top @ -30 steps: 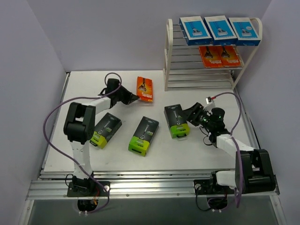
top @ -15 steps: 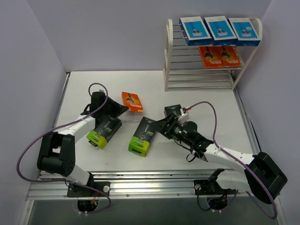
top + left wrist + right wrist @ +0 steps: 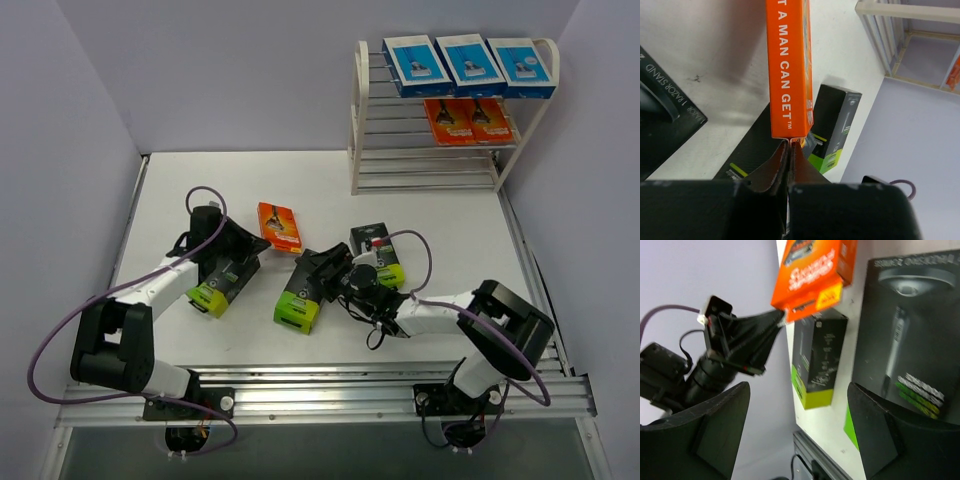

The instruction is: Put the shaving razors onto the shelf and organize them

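Pack (image 3: 790, 65) (orange) — "A MAN CAN GET" — gripped by left pincer (image 3: 790, 143), right pincer (image 3: 799, 390) agape

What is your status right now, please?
Left gripper shut on orange razor pack. Right gripper open beside middle black razor pack. Shelf part filled; grippers close together.

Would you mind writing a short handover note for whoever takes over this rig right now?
The left gripper is shut on the third orange pack, held above the table.
The right gripper is open at the middle black pack, gripping nothing.
Done: three blue packs on the top tier of the shelf, two orange packs on the tier below.
Left: shelve the held pack, then the middle, left black pack and right black pack.
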Controlling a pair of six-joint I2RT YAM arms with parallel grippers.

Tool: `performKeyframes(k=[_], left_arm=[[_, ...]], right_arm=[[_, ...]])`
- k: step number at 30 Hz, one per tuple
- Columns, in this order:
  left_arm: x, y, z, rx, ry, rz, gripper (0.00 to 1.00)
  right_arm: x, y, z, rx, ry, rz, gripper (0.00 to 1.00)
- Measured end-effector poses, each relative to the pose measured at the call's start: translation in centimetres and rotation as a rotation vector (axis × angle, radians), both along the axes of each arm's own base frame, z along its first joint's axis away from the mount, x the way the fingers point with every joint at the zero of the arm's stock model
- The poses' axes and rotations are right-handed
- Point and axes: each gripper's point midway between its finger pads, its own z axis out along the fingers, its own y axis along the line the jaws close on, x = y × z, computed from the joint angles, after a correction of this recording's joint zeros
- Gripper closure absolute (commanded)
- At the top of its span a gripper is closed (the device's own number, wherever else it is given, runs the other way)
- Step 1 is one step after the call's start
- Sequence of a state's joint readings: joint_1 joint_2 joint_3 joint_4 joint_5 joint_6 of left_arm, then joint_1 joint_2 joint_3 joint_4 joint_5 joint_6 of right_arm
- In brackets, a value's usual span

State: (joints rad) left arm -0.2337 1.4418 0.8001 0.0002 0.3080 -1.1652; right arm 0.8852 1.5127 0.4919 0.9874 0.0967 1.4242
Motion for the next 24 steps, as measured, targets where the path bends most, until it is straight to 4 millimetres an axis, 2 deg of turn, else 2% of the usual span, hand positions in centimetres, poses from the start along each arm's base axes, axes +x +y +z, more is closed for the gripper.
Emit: performKeyframes(k=[10,17,24], left_arm=[[-1.7,0.5,-1.3,0.076,0.01,-0.06,0.98],[-2.1,0.8,-0.9,0.102,-0.009,-0.073,0.98],[-2.1,1.1,-0.8,0.106,-0.01,-0.068,0.98]], right_arm=[[4.1,4.8,1.4,0.154,0.002,-0.027,0.28],[4.5,5.7,-0.6,0.184,0.056,-0.036,0.28],[4.0,6.3,-0.1,0.228,0.079,-0.032,0.25]])
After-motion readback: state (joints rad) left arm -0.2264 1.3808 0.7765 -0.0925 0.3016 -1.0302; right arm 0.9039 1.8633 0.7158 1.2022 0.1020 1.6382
